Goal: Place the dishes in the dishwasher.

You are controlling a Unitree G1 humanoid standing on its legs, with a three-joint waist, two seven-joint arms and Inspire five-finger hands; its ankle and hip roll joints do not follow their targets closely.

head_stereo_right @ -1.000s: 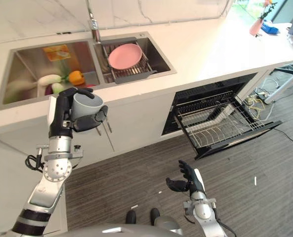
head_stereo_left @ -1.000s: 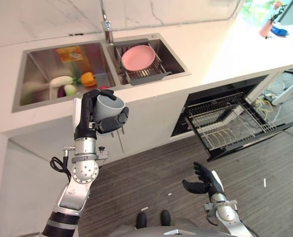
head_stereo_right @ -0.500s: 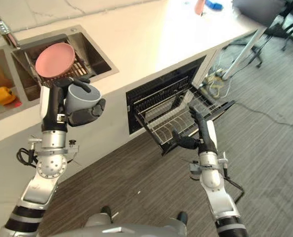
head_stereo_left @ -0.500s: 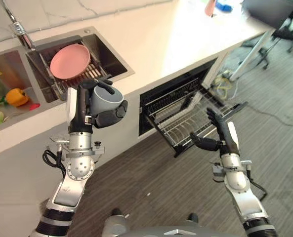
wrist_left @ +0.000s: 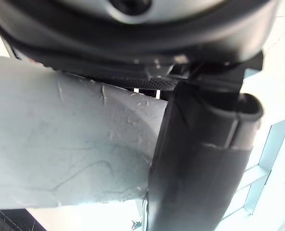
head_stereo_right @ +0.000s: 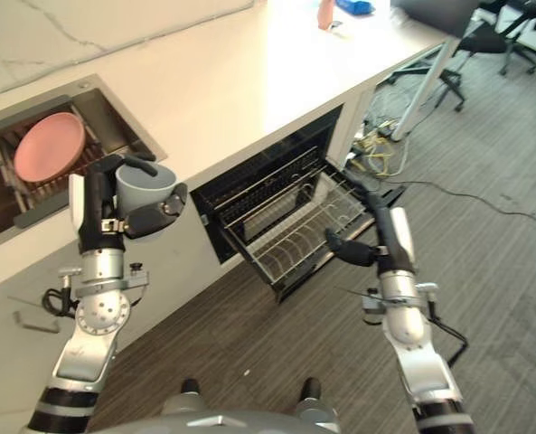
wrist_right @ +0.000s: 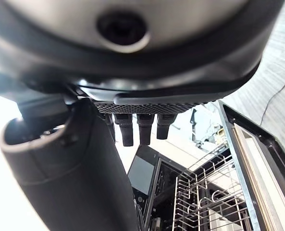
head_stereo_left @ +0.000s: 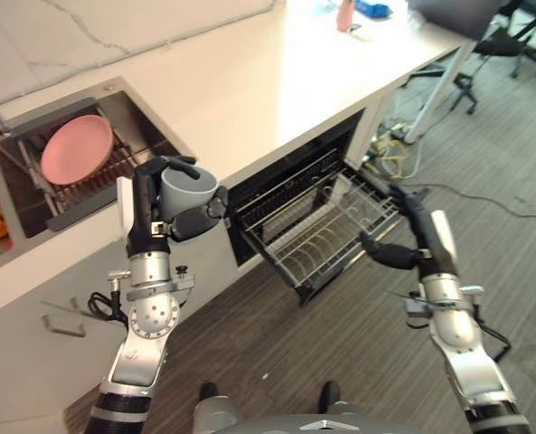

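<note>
My left hand is shut on a grey-blue cup, upright and held in front of the counter edge, left of the dishwasher; the cup presses against the thumb in the left wrist view. The dishwasher stands open under the counter with its wire rack pulled out, nothing visible in it. My right hand hovers open just right of the rack's front corner, fingers straight above the rack. A pink plate lies flat in a drying rack in the sink.
The white counter runs across the back, with a pink bottle at its far end. A table leg, office chairs and loose cables lie to the right. Grey wood floor lies before the dishwasher.
The camera has swung right, so the sink slid left. My right hand rose and reached toward the rack's front corner. The left hand keeps the cup, now closer to the dishwasher opening.
</note>
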